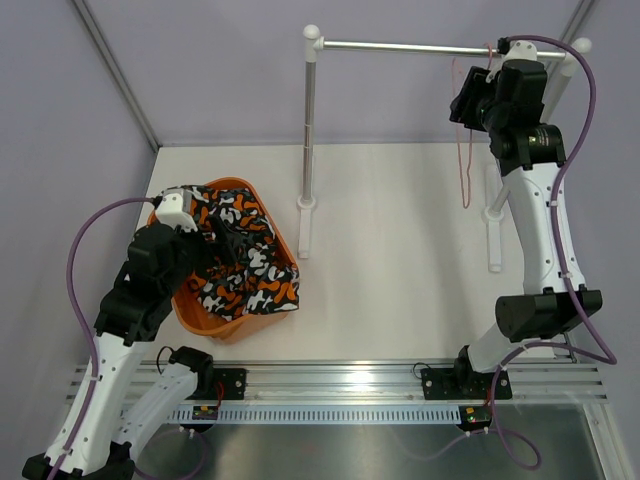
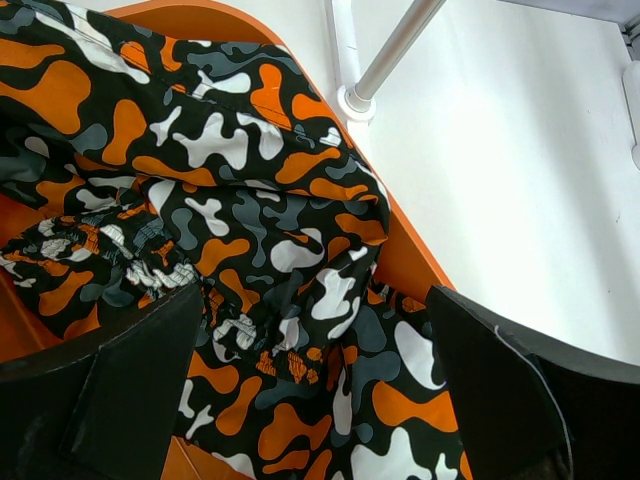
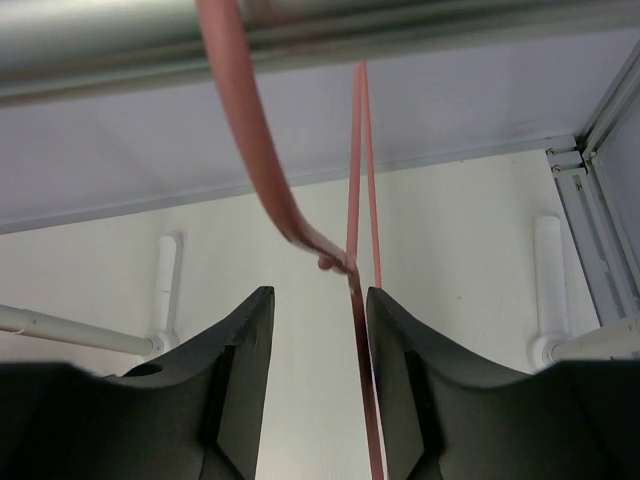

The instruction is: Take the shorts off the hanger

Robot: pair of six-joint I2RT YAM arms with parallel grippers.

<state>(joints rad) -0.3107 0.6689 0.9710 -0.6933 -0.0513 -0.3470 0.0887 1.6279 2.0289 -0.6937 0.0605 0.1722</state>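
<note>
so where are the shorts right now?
Top view, left side: the shorts lie heaped in the orange basket, spilling over its right rim, under the left gripper.

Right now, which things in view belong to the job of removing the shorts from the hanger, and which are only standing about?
Job: shorts, lying in the basket; hanger, bare on the rail; left pincer, open above the shorts; right pincer, open around the hanger wire.
Only standing about: basket; rail.
</note>
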